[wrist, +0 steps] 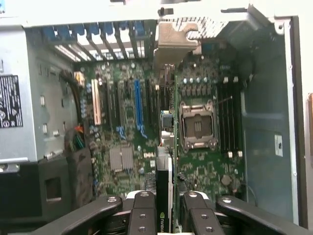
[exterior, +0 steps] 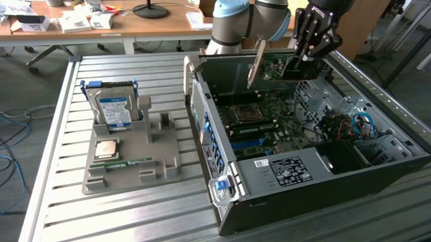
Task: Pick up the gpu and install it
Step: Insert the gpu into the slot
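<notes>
Nearest on the counter (exterior: pixel 60 151), at the exterior view's left: grey tray (exterior: pixel 158 151) with the memory stick (exterior: pixel 121 163) and a CPU chip (exterior: pixel 106 149) lying flat. The blue-labelled hard drive (exterior: pixel 114 108) stands upright at the tray's far end.

Right of it is the open PC case (exterior: pixel 323 201), power supply (exterior: pixel 269 174) at the near end. The motherboard (exterior: pixel 253 116) is behind that, CPU socket (exterior: pixel 244 112) uncovered.

The gpu (exterior: pixel 283 68) is in my jaws at the far end of the case. It's up above the board and not seated, standing on edge with a slight tilt. The jaws are partway closed, pinching both faces of the card from above. They grip the end away from the silvery bracket (exterior: pixel 255 63), which points to the exterior view's left.

In the wrist view the gpu (wrist: pixel 164 196) shows edge-on between my fingers (wrist: pixel 143 215). It runs out over the motherboard (wrist: pixel 122 137), between the blue slot (wrist: pixel 138 105) and the CPU socket (wrist: pixel 198 125). The bracket (wrist: pixel 173 41) is still above and away from the case's rear slot openings.
</notes>
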Controlling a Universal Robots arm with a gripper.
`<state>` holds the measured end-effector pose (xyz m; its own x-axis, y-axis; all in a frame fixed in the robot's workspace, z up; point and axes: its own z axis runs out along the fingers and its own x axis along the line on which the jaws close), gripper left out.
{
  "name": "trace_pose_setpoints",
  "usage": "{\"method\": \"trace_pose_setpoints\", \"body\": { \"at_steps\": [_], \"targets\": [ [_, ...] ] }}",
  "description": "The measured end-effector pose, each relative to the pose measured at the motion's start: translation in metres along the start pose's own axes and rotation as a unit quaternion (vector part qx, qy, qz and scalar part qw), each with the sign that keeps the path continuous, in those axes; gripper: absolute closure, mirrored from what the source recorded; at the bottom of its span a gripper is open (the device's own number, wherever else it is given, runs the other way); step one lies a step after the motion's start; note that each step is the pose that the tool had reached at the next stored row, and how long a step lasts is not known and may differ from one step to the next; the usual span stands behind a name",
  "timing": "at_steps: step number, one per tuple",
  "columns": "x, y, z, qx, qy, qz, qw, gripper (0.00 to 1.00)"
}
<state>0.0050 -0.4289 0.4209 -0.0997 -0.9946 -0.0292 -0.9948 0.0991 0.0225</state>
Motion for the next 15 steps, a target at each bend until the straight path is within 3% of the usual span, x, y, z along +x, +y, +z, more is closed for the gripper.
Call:
{"method": "trace_pose_setpoints", "body": {
  "at_steps": [3,5,6,15],
  "targets": [
    [0.0001,0.0014,0.0000,0.0159,-0.0016,-0.002,0.9999,0.74],
    [0.0002,0.0024,0.0001,0.0237,-0.0023,-0.004,0.9997,0.74],
    [0.0002,0.0026,0.0001,0.0250,-0.0025,-0.004,0.9997,0.74],
    [0.0004,0.0037,0.0006,0.0253,-0.0024,-0.004,0.9997,0.74]
  ]
}}
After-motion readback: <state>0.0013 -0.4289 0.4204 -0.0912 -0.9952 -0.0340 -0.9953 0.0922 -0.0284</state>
